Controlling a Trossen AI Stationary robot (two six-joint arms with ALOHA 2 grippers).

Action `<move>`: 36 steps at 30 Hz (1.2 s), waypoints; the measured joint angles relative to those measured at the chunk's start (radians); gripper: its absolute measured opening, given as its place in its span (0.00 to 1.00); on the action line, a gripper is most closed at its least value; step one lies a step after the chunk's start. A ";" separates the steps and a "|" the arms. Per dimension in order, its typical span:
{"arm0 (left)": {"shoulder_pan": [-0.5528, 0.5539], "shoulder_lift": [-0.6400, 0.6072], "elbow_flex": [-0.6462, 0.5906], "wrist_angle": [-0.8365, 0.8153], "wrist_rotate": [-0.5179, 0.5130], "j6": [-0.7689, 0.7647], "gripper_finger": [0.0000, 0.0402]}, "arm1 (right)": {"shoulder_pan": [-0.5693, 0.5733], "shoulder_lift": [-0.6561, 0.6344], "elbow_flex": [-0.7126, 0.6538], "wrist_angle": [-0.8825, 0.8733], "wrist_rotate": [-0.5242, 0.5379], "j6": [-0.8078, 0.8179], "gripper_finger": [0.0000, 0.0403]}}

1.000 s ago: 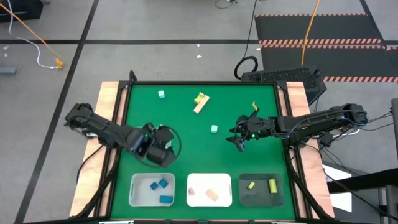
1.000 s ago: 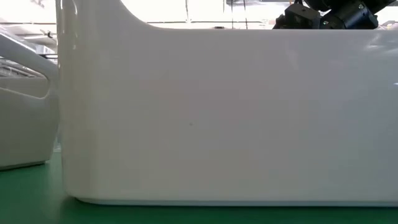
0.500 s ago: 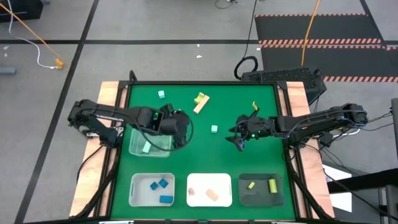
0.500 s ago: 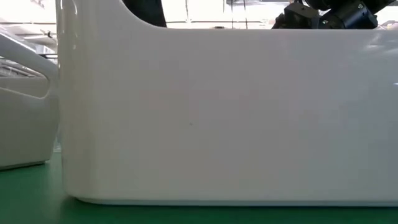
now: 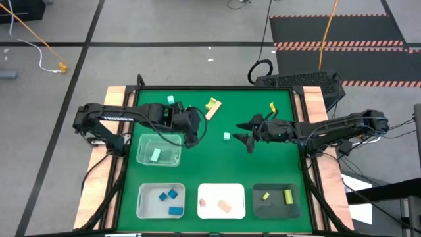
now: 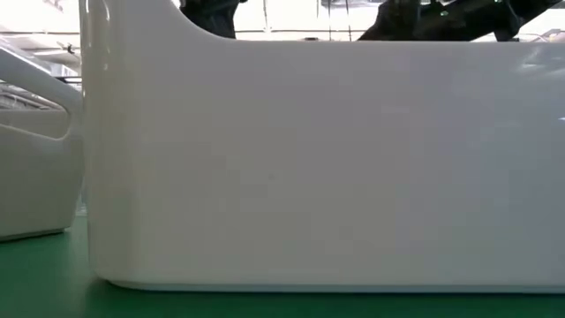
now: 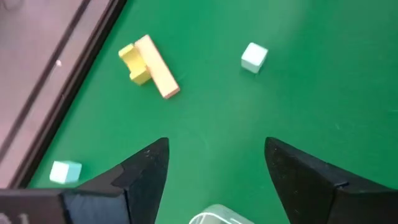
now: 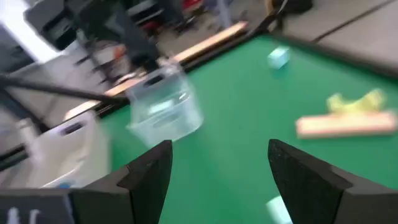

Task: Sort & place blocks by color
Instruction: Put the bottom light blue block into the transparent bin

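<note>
Plainly, both the left gripper (image 5: 192,136) and the right gripper (image 5: 245,139) hang empty with fingers spread near the loose mint cube (image 5: 226,136); if both reach for it, they could collide. Beside the left gripper, a clear tray (image 5: 158,150) holds one mint block. Along the near edge, a white tray (image 5: 160,201) holds blue blocks, the middle tray (image 5: 221,200) tan ones, the dark tray (image 5: 276,200) yellow-green ones.

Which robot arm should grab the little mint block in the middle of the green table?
Probably the right. Its open end effector sits just beside the mint block, nothing between. The left end effector, also open and empty, is farther away, by the clear tray.
</note>
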 joint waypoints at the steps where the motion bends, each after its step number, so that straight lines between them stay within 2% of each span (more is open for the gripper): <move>1: 0.010 0.000 0.000 0.000 0.011 0.000 0.66 | -0.002 0.000 0.000 0.013 0.026 -0.021 0.63; 8: 0.081 0.000 -0.107 0.071 0.059 0.069 0.66 | -0.002 0.000 0.000 0.180 0.032 0.028 0.63; 13: 0.123 0.000 -0.258 0.273 0.104 0.042 0.66 | -0.004 0.000 0.000 0.289 0.043 0.028 0.63; 15: 0.129 0.000 -0.308 0.372 0.110 0.018 0.66 | -0.009 0.000 0.000 0.305 0.084 0.029 0.63; 20: 0.128 0.000 -0.359 0.511 0.111 0.016 0.66 | -0.023 0.000 0.000 0.319 0.113 0.031 0.63; 24: 0.128 0.001 -0.360 0.552 0.111 0.032 0.66 | -0.047 0.000 0.000 0.317 0.113 0.027 0.63; 30: 0.128 0.000 -0.360 0.554 0.111 0.039 0.66 | -0.069 0.000 0.000 0.344 0.111 0.121 0.63; 36: 0.123 -0.001 -0.360 0.502 0.141 0.028 0.66 | -0.103 0.000 0.000 0.177 0.112 0.047 0.63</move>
